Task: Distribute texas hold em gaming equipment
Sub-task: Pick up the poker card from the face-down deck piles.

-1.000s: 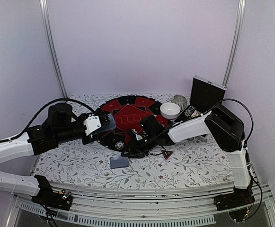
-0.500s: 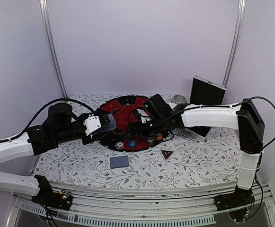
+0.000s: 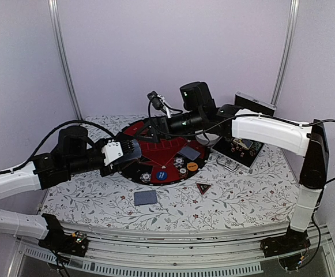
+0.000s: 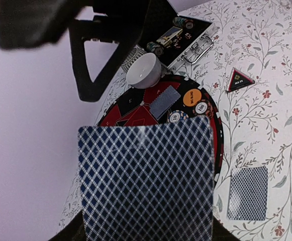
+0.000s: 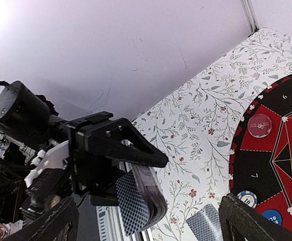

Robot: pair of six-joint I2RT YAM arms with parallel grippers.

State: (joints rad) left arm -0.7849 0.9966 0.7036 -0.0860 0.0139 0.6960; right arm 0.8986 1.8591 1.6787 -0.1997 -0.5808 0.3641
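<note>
The left gripper reaches over the near-left rim of the round red-and-black mat, its fingers closed top and bottom on a deck of playing cards with blue cross-hatched backs; the deck sits level in the grip and fills most of the left wrist view. The right gripper hangs above the far-left part of the mat, well clear of it, with its fingers spread wide and nothing between them.

On the mat's near side lie a blue disc, an orange disc and several striped-edge chips; a face-down card rests just beyond the orange disc. A second card lies face down on the floral tabletop, just off the mat's near edge; the black-and-red triangular marker sits on the cloth to its right, apart from the mat. A white bowl stands at the mat's far-right edge, and beside it is an open silver-edged case with more chips inside.
</note>
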